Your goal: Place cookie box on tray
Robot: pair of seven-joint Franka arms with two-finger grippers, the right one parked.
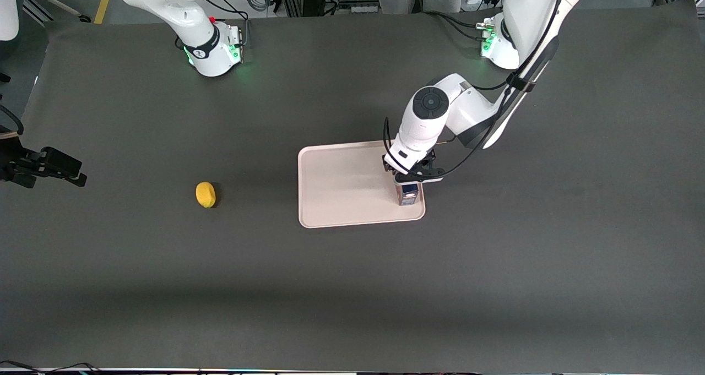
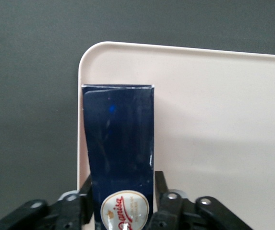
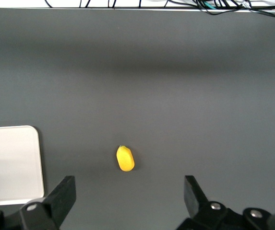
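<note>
One cookie box (image 2: 119,143), one tray (image 1: 341,185) and one yellow lump (image 1: 205,194) lie on the dark matte surface (image 1: 220,287). The box is a glossy navy carton with a round white logo, standing at the tray's corner toward the working arm's end. The tool (image 2: 123,201) grasps it, a finger on either side. The tray is smooth, pale pink, round-cornered and low-rimmed.

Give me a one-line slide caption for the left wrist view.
Left gripper shut on the cookie box, holding it over a corner of the tray.
</note>
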